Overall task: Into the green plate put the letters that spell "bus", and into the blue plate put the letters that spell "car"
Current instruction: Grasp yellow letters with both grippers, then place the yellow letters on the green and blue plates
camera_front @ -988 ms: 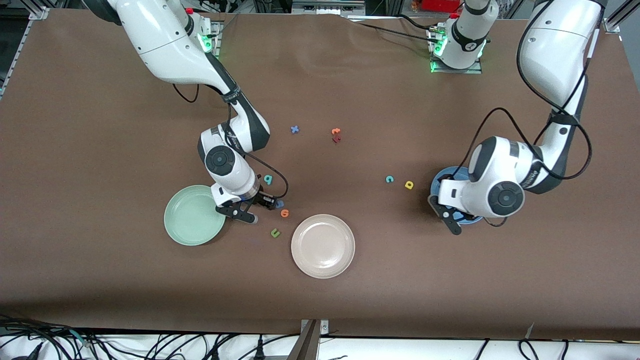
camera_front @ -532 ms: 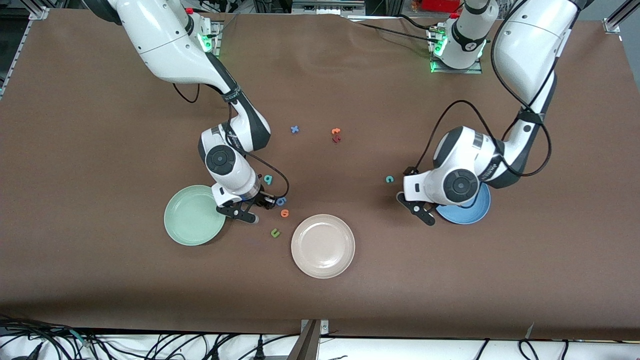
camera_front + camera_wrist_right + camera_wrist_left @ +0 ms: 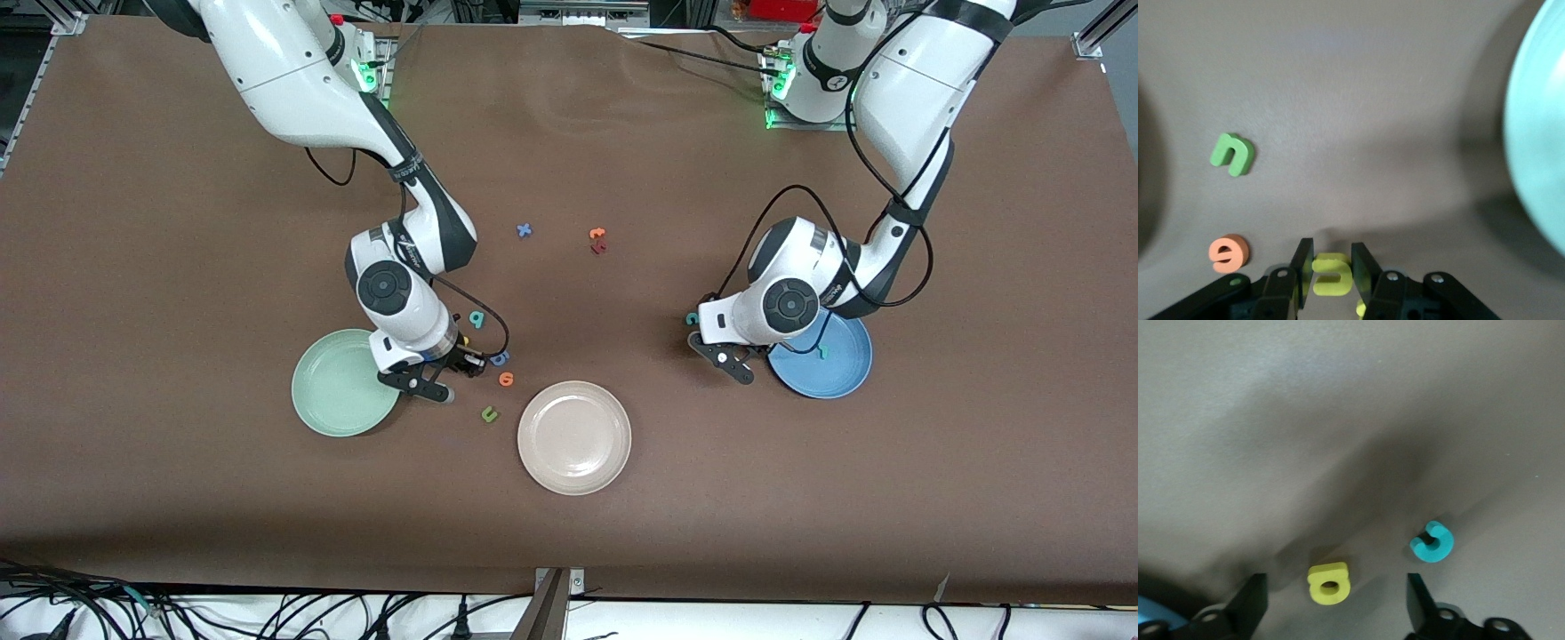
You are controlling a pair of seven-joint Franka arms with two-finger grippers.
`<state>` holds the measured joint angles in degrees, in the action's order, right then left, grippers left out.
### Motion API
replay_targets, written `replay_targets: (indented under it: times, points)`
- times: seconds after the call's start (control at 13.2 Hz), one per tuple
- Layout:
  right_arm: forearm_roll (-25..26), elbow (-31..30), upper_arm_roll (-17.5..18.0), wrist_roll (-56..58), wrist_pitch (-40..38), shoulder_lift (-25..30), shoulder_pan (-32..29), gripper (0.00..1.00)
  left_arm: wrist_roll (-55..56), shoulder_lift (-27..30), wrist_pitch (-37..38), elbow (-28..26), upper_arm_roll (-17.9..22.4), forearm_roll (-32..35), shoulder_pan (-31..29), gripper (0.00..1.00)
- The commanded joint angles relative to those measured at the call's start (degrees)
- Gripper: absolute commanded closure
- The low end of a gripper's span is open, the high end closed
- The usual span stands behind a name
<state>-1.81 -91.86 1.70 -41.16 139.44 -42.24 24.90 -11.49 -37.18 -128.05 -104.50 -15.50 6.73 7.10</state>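
Note:
My right gripper [image 3: 442, 380] is low over the table beside the pale green plate [image 3: 333, 391]. In the right wrist view it [image 3: 1331, 259] is shut on a small yellow letter [image 3: 1331, 275], and the green plate [image 3: 1545, 133] fills one edge. A teal b [image 3: 477, 318] lies close by on the table. My left gripper [image 3: 722, 357] hangs open beside the blue plate [image 3: 840, 378], which holds a teal r [image 3: 823, 352]. The left wrist view shows its jaws [image 3: 1336, 581] standing wide on either side of the yellow a [image 3: 1329, 583], with the teal c [image 3: 1432, 541] just past one finger.
A beige plate [image 3: 574, 437] sits nearer the front camera, between the two arms. A dark green u [image 3: 488, 413], an orange 6-like letter [image 3: 506, 379] and a blue letter [image 3: 500, 358] lie by my right gripper. A blue x [image 3: 524, 230] and orange and dark red letters [image 3: 597, 240] lie mid-table.
My left arm swung off the blue plate toward the right arm's end, to the yellow a, uncovering the teal r. My right gripper's jaws closed on the yellow letter.

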Motion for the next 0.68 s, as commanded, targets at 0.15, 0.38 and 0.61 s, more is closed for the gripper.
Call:
replay_targets:
  times: [0.15,0.38,0.61]
  points:
    - [-1.1,0.89,-4.15,18.35,-11.18,5.4,-2.13,1.0,1.3,1.15,-2.46,-3.51,-0.14,6.89,-0.25,0.34]
    - [-0.92,-0.16,-7.76,27.95,-13.22,5.59,-2.22,1.0,1.3,1.06,-2.99,-3.52,-0.14,6.9,-0.25,0.6]
    - [-0.48,-1.57,-10.57,34.2,-12.35,4.27,-3.1,1.0,1.65,0.8,-2.99,-3.08,-0.14,6.81,-0.51,0.81]
